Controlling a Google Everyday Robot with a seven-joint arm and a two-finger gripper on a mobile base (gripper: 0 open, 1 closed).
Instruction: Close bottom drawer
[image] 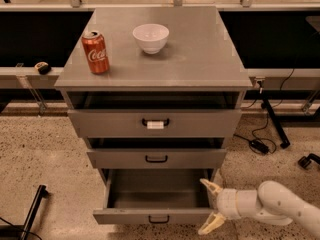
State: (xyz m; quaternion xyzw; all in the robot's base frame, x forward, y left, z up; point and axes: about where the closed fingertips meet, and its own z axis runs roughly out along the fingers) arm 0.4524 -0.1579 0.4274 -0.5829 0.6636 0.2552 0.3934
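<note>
The bottom drawer [150,217] is the lowest of three grey cabinet drawers. It is pulled well out and looks empty inside, with a small black loop handle [159,219] on its low front. My gripper [210,207] comes in from the lower right on a white arm. It is open, with one finger [209,185] by the drawer's right side wall and the other finger [210,225] just in front of the drawer's right front corner. It holds nothing.
A red soda can [95,52] and a white bowl [150,38] stand on the cabinet top [200,54]. The top drawer [155,123] and middle drawer [156,158] stick out slightly. Cables [260,145] lie on the floor at right. A black leg [32,211] is at lower left.
</note>
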